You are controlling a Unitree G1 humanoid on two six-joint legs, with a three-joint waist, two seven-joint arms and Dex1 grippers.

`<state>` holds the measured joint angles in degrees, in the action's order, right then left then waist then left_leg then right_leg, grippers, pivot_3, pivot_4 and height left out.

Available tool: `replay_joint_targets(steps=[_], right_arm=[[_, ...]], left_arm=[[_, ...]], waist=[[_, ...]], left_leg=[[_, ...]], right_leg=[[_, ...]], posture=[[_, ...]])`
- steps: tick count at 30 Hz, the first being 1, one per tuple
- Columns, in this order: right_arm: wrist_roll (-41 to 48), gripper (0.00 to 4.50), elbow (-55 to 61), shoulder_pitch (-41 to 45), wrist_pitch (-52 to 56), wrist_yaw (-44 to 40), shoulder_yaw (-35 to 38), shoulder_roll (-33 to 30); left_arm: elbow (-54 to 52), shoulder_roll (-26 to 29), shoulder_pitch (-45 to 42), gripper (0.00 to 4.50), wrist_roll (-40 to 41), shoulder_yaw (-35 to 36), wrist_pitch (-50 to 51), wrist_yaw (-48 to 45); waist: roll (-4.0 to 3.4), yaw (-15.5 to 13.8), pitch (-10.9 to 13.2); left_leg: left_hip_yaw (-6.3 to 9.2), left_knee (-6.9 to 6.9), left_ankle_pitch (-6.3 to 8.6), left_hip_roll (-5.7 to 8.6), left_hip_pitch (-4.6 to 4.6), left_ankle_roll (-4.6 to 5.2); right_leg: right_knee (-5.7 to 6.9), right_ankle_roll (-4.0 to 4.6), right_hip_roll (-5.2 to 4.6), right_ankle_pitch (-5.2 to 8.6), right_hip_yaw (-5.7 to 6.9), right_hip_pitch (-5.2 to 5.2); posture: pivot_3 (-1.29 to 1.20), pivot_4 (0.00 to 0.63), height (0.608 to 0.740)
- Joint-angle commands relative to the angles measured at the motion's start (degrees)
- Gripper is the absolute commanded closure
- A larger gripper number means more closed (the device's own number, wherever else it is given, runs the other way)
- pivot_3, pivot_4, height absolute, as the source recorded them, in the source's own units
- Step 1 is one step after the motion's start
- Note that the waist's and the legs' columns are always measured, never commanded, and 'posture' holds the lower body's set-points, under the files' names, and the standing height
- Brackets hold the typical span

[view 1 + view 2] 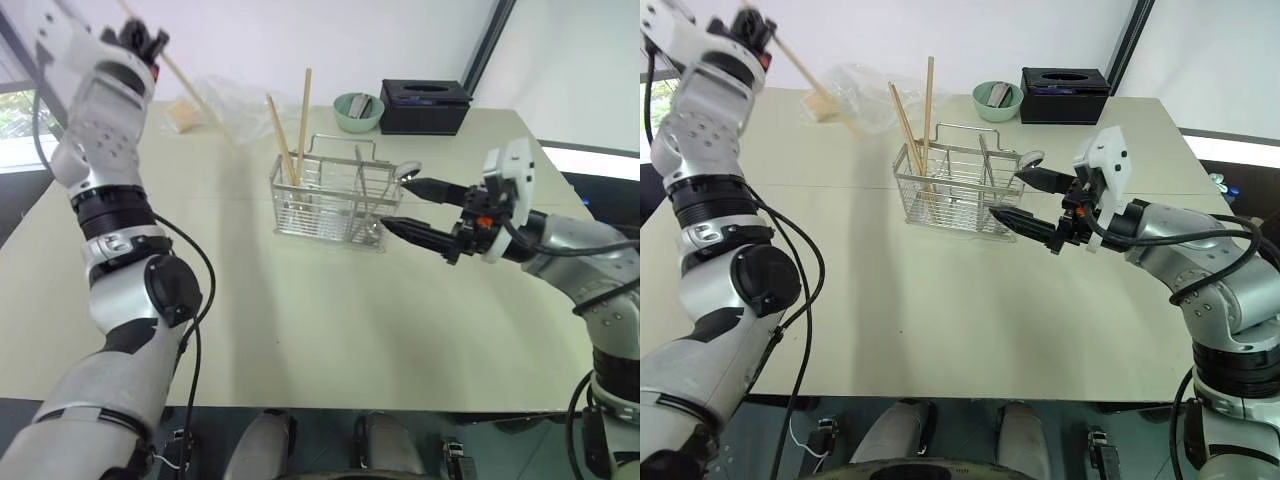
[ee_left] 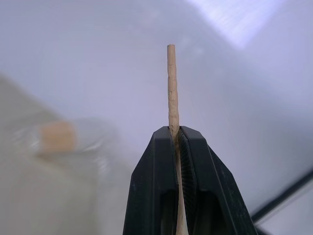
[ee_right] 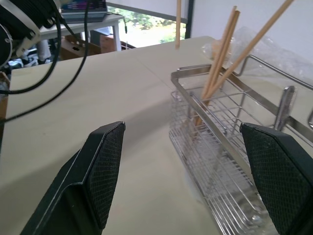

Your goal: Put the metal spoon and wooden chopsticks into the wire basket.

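Right, from the head camera I've got the left gripper [image 1: 146, 40] up at ten o'clock, clamped on one wooden chopstick [image 1: 190, 86] slanting over the table [image 1: 300, 320]. The wire basket [image 1: 335, 205] sits at centre with three chopsticks [image 1: 295, 130] standing in its left end. On the left wrist camera, the fingers [image 2: 195, 171] pinch that stick. On the right wrist camera, the right gripper [image 3: 186, 181] gapes wide beside the basket, the metal spoon [image 3: 285, 105] upright inside.

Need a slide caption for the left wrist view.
Left gripper shut on a wooden chopstick, its tip rising past the black fingers.
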<state>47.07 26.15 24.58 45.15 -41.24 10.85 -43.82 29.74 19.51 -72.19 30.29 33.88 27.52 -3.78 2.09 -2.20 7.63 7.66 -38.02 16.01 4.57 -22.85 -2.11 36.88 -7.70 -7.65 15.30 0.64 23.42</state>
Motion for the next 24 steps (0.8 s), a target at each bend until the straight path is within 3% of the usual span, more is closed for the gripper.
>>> replay_joint_targets(steps=[1, 11, 22, 23, 24], right_arm=[[1.11, 0.61, 2.87, -0.61, -0.42, 1.12, 2.73, -0.33], [3.16, 0.61, 7.28, -5.32, -0.16, 6.35, 5.34, 1.04], [4.80, 0.61, 7.61, -6.28, 0.36, 8.49, 7.07, 0.20], [4.83, 0.61, 7.51, -6.28, 0.34, 8.48, 7.09, 0.15], [4.86, 0.61, 7.29, -6.18, 0.34, 8.51, 7.06, 0.17]], left_arm=[[-3.06, 0.32, -2.80, 4.43, 1.95, -3.99, -0.17, -5.41], [-7.70, -5.05, 2.62, 4.43, -3.26, -20.59, -2.06, -17.72], [-9.05, -9.73, 11.73, 4.43, -12.16, -27.44, -11.18, -15.29], [-9.29, -10.02, 12.22, 3.77, -12.05, -27.36, -11.21, -15.26], [-10.13, -10.97, 12.92, 3.44, -10.42, -26.35, -9.88, -14.81]], waist=[[0.00, 0.03, 0.00], [-0.02, 0.01, 0.00], [-0.07, 0.00, 0.03], [-0.07, -0.02, 0.03], [-0.07, -0.07, 0.03]], left_leg=[[0.01, 0.00, 0.00, -0.02, 0.00, 0.00], [0.04, -0.01, -0.01, -0.05, 0.13, 0.02], [0.02, 0.05, -0.02, -0.12, 0.12, 0.04], [0.02, 0.04, -0.02, -0.11, 0.12, 0.04], [0.02, 0.04, -0.02, -0.10, 0.11, 0.05]], right_leg=[[0.01, 0.00, 0.02, 0.00, 0.00, 0.01], [0.03, 0.00, 0.07, 0.00, 0.02, -0.13], [0.00, 0.01, 0.11, 0.00, 0.00, -0.09], [-0.01, 0.01, 0.11, 0.00, 0.00, -0.08], [-0.02, 0.01, 0.10, 0.00, 0.00, -0.09]], posture=[[0.00, 0.150, 0.649], [0.00, 0.150, 0.649], [0.00, 0.150, 0.649], [0.00, 0.150, 0.649], [0.00, 0.150, 0.649]])
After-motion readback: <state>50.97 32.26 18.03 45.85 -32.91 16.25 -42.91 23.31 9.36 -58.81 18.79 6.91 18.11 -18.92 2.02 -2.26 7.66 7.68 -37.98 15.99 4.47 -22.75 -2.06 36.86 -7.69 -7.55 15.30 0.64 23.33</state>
